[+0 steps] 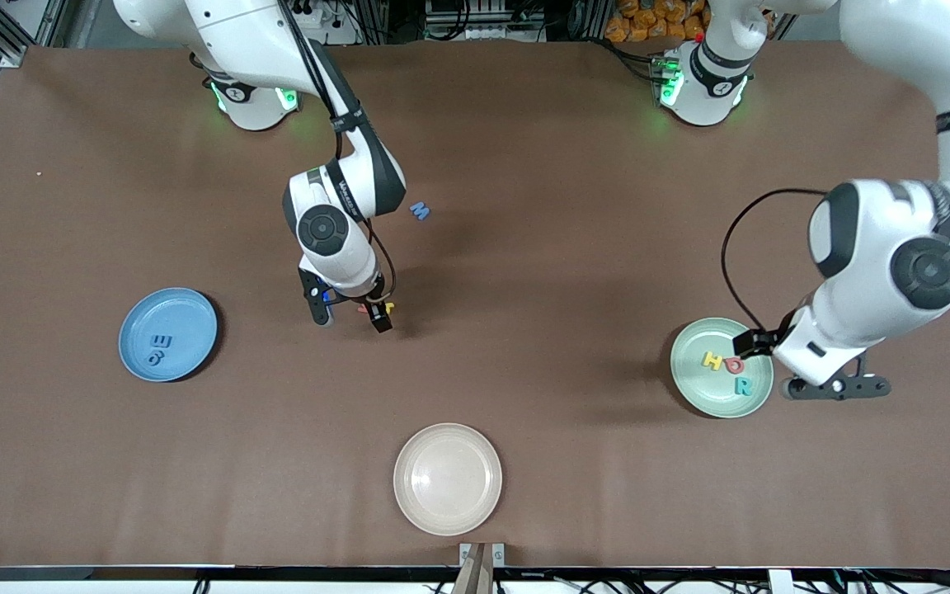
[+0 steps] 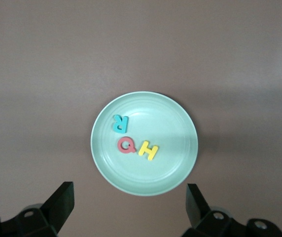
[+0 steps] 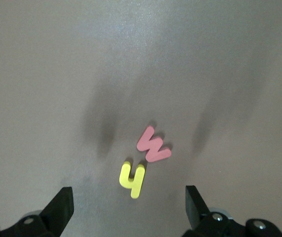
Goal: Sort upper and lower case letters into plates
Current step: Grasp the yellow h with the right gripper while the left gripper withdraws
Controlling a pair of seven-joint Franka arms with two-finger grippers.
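The left gripper (image 2: 128, 205) hangs over the round pale mint green plate (image 1: 693, 384) toward the left arm's end of the table, its jaws spread wide and holding nothing. In that plate lie three capitals close together: a teal letter R (image 2: 119, 123), a red letter Q (image 2: 126, 145) and a yellow letter H (image 2: 149, 150). With the empty jaws directly above them, this looks like the drop-off point for upper case.

The right gripper (image 3: 128, 205) hovers low over the brown table cloth (image 1: 574, 247) near the middle, jaws apart and empty, straddling two loose letters: a red letter w (image 3: 154, 145) and a yellow letter y (image 3: 132, 179), lying just beside each other. The open fingers bracket the pair, which suggests a pick is being lined up. Because the two sit so close, closing on one could nudge the other.

Toward the right arm's end sits the round light blue plate (image 1: 135, 330), holding two blue letters (image 1: 159, 350) that blend with its colour; I cannot read them surely. One blue letter (image 1: 419, 211) lies alone on the cloth, farther from the front camera than the right gripper. A cream-white round plate (image 1: 448, 478) rests nearest the front camera, with no letters in it.

By my count five letters are sorted and three remain on the cloth.
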